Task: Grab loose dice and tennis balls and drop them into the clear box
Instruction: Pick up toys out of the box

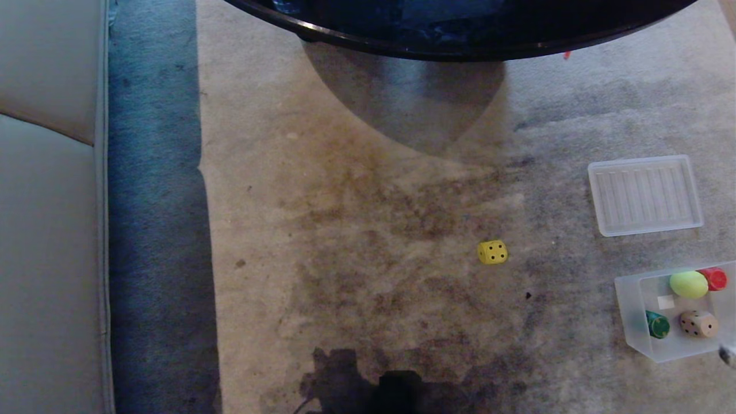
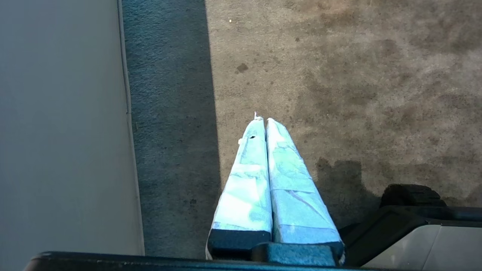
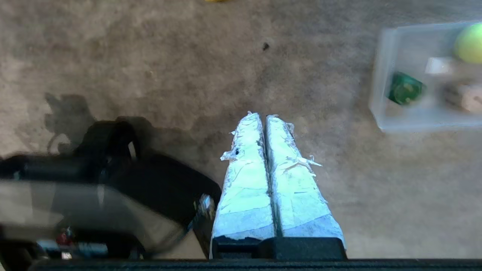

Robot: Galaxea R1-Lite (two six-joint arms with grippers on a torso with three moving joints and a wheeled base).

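A yellow die (image 1: 492,252) with dark pips lies loose on the carpet, right of the middle in the head view. The clear box (image 1: 629,313) stands at the right edge and holds a tennis ball (image 1: 688,284), a dark green die (image 1: 657,325), a beige die (image 1: 697,324) and a red piece (image 1: 715,278). My right gripper (image 3: 264,116) is shut and empty above bare carpet, short of the clear box (image 3: 414,122), where the green die (image 3: 404,88) and tennis ball (image 3: 470,43) show. My left gripper (image 2: 263,119) is shut and empty over the carpet beside the sofa.
A flat ribbed lid (image 1: 644,194) lies beyond the box. A round black table (image 1: 460,52) overhangs the far side. A grey sofa (image 1: 46,230) runs along the left, with a blue carpet strip beside it. My dark base (image 3: 113,169) shows near the right gripper.
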